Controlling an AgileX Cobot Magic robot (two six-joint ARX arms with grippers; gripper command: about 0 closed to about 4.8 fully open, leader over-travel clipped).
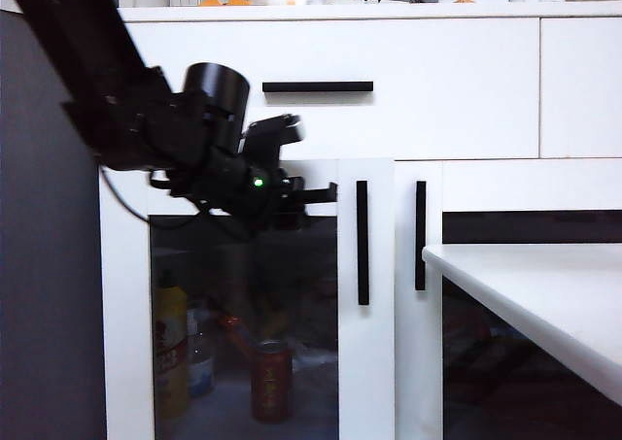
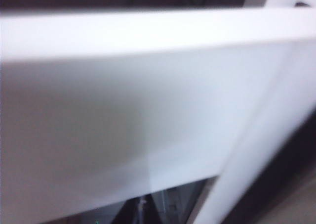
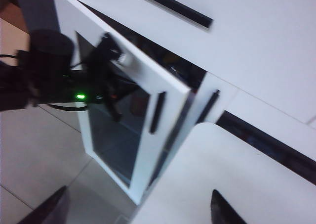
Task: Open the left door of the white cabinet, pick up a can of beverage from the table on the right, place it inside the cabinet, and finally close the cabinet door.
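The left gripper [image 1: 326,193] is hanging in front of the upper part of the left door [image 1: 374,362], its jaws drawn together and holding nothing; its own camera is showing only blurred white panel. The right gripper [image 3: 138,206] is staying back over the near end of the table [image 3: 232,179], its two dark fingertips [image 3: 222,211] standing wide apart with nothing between them.

The door is standing partly ajar, as the right wrist view is showing: its handle side is swung out from the white cabinet [image 1: 437,81], leaving a dark gap. The can of beverage [image 1: 271,380] is already sitting upright on the cabinet floor, showing through the glass, near a yellow bottle [image 1: 171,348] to its left. So I am judging that closing is what is remaining.

The door is looking stiff and fairly light, swinging on hinges at its left edge, but its big glass panel is calling for a gentle push. The white stile beside the door handle [image 1: 362,243] is seeming the best spot to press, far from the hinge and off the glass. The closed claw is suiting that: a blunt tip, pushing steadily, without slamming.
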